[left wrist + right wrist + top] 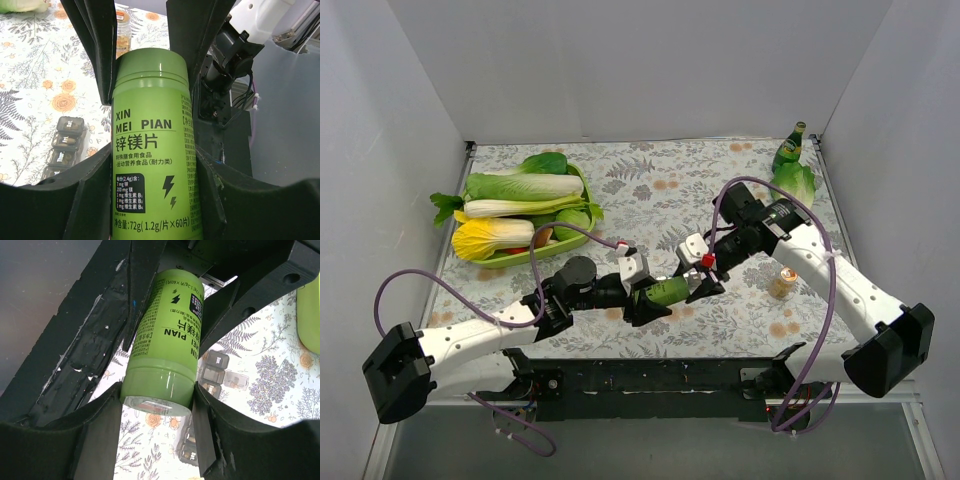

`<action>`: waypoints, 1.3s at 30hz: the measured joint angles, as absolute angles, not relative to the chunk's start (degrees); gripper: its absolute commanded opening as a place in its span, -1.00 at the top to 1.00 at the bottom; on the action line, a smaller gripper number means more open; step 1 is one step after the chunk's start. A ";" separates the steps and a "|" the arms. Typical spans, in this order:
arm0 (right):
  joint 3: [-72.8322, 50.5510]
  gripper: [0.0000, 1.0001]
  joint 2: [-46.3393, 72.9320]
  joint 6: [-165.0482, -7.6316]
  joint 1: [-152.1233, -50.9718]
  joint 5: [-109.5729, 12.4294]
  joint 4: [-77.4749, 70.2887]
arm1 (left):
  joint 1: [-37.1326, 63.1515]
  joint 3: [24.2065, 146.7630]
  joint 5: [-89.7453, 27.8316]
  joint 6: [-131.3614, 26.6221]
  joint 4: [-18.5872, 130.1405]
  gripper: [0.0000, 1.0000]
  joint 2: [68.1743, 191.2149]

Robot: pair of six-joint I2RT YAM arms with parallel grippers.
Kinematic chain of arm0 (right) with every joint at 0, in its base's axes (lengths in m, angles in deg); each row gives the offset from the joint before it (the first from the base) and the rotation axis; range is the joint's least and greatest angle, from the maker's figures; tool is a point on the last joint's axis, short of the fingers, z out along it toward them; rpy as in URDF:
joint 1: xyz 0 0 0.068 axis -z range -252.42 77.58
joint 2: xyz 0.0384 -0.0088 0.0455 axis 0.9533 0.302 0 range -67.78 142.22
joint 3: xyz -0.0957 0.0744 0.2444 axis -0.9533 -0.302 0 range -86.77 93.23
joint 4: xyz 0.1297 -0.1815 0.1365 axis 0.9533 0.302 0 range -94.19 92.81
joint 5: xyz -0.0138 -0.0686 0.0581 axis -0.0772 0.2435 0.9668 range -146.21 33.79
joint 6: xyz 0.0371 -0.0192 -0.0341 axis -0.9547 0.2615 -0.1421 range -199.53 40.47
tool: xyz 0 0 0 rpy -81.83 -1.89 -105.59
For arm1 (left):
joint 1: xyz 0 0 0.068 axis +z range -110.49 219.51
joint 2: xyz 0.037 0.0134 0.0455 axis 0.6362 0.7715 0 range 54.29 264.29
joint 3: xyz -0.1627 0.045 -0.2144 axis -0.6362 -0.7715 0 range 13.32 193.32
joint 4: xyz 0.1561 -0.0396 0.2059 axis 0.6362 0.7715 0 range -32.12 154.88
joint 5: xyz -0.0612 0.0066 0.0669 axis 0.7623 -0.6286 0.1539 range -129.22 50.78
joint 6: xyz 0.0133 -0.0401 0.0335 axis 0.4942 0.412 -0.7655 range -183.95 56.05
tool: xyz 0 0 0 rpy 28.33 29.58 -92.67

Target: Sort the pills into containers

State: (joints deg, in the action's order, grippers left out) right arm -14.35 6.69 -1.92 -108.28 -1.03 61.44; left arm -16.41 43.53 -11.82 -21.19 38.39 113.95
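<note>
L gripper [650,299] clamped round the body of the green pill bottle [670,291], holding it up off the worktop [650,190]. R gripper [704,283] closed on the cap end, jaws snug both sides. Containers [65,145], grey strip, lie flat on the worktop just below the bottle, clear of both grippers.

"XIN MEI PIAN", "72g" on green pill bottle [152,150]
</note>
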 measured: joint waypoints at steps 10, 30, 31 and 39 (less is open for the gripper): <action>-14.59 -0.64 5.88 -19.12 -107.75 3.23 52.48 | -16.50 39.95 -12.52 -20.27 35.90 1.00 113.47; -35.90 -0.83 0.40 -80.08 -99.53 10.09 16.13 | -16.59 36.17 -19.30 -17.67 31.01 1.00 111.61; -36.01 -0.82 0.40 -80.94 -99.64 9.85 15.54 | -16.59 36.17 -19.43 -17.60 30.83 1.00 111.67; -36.32 -0.30 0.42 -86.92 -101.06 9.70 10.03 | -16.59 36.17 -20.30 -16.44 29.30 1.00 112.07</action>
